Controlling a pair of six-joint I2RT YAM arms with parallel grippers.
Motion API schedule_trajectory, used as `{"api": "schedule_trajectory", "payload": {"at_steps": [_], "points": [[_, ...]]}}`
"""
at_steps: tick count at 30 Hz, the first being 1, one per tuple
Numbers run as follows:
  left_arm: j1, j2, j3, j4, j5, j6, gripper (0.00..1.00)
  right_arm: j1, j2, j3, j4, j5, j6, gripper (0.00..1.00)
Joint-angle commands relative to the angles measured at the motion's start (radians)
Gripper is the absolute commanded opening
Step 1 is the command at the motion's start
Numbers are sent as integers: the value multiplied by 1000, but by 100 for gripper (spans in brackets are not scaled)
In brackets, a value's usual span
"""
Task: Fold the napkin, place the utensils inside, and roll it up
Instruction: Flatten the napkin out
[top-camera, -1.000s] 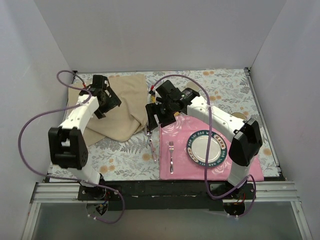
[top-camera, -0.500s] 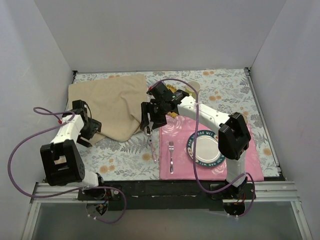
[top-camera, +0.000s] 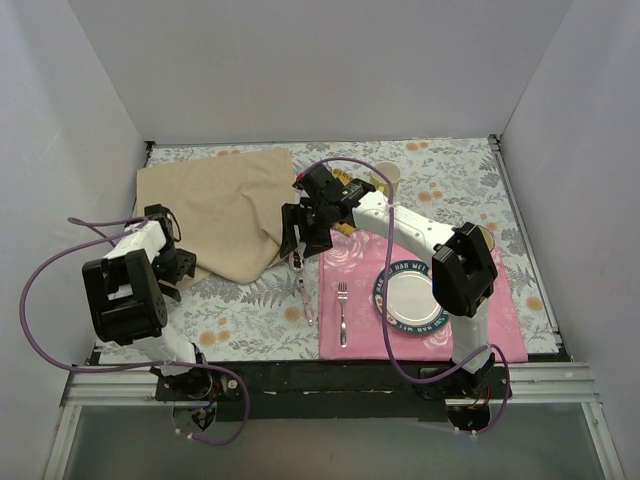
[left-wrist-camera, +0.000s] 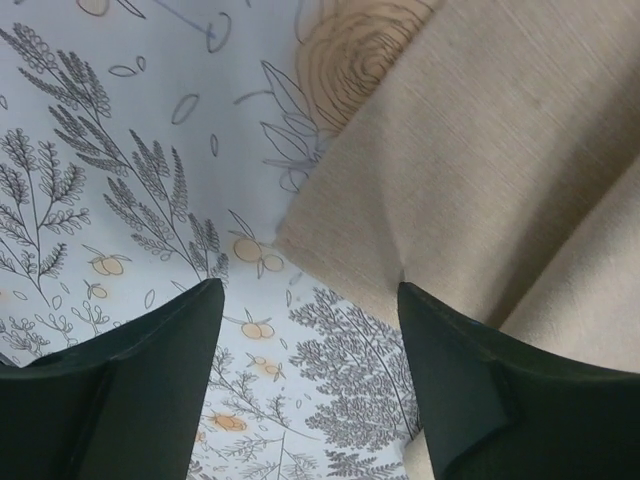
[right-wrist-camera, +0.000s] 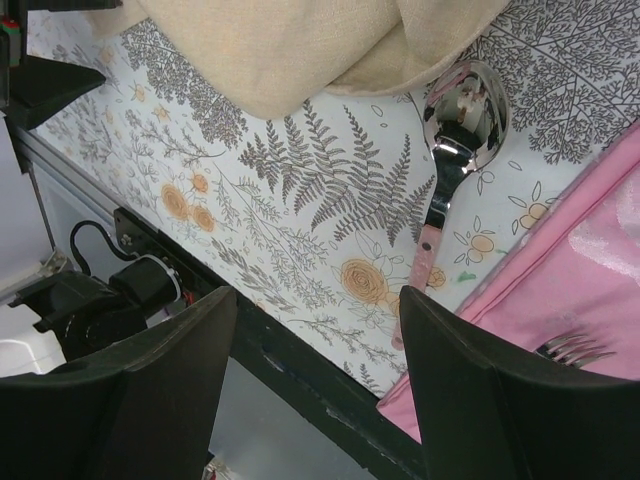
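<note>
- Left gripper (left-wrist-camera: 305, 300): fingers spread wide, holding nothing. It hangs low over the near left corner of the napkin (left-wrist-camera: 480, 150), with the corner's edge just beyond the fingertips.
- Right gripper (right-wrist-camera: 318, 300): fingers also spread wide, and empty. It hovers above a spoon (right-wrist-camera: 462, 118), just beside the napkin's near right edge.
- The napkin lies at the far left of the floral tablecloth (top-camera: 250, 310). It looks loosely doubled over, with a soft fold along its near right side, but it is not squared off.
- The spoon rests on the tablecloth between the napkin and a pink mat (top-camera: 500, 335). Its bowl sits right at the napkin's edge, though whether they touch cannot be told. Its handle points toward the arms' bases.
- A fork (top-camera: 342, 312) lies on the left part of the mat, beside a plate (top-camera: 410, 297).
- Only one spoon is visible.
- Progress, as a judgement: early. At most a rough first fold is in place. No utensil is inside the napkin and no rolling has begun. What is left is to tidy the fold, move the spoon and fork onto it, then roll.
</note>
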Motion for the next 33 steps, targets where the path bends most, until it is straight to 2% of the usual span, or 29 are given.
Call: {"api": "schedule_trajectory", "payload": {"at_steps": [1,2,4,5,8,9,10,12,13,16,17,19,20,22,26,30,33], "points": [[54,29,-23,7,-34,-9,66,-21,0,60,-9,-12,-25,73],[67,28,-31,8,-34,1,58,-25,-3,61,-18,-6,-28,73],[106,23,-41,19,-26,17,53,-31,-15,46,-16,-8,-36,73],[120,20,-43,20,-20,32,41,-41,-20,41,-18,-11,-37,73],[159,-1,-41,26,-26,51,30,-48,-37,31,-16,-15,-48,73],[182,-4,-32,22,-35,58,20,-50,-40,29,-19,-14,-51,73],[220,-32,-3,-16,-90,63,5,-50,-47,28,-29,-21,-65,73],[258,-79,27,-59,-164,69,0,-50,-53,22,-41,-34,-74,73],[296,-96,63,-72,-249,89,0,-50,-57,17,-47,-38,-77,73],[315,-139,115,-142,-377,83,0,-48,-81,-11,-50,-50,-93,73],[315,-141,130,-153,-377,92,0,-50,-95,-17,-53,-52,-99,73],[299,-173,126,-144,-312,106,5,-50,-106,-29,-56,-50,-115,73],[277,-190,103,-117,-252,127,28,-50,-113,-37,-58,-47,-122,73],[179,-240,77,-96,-233,124,60,-48,-118,-49,-53,-50,-129,73],[21,-277,52,-168,-175,65,83,-59,-122,-47,-90,-55,-184,74],[-16,-375,26,-234,-149,6,87,-88,-150,-80,-110,-66,-220,74],[-63,-499,2,-121,-13,124,70,-110,-194,-124,-113,-63,-247,74]]}}
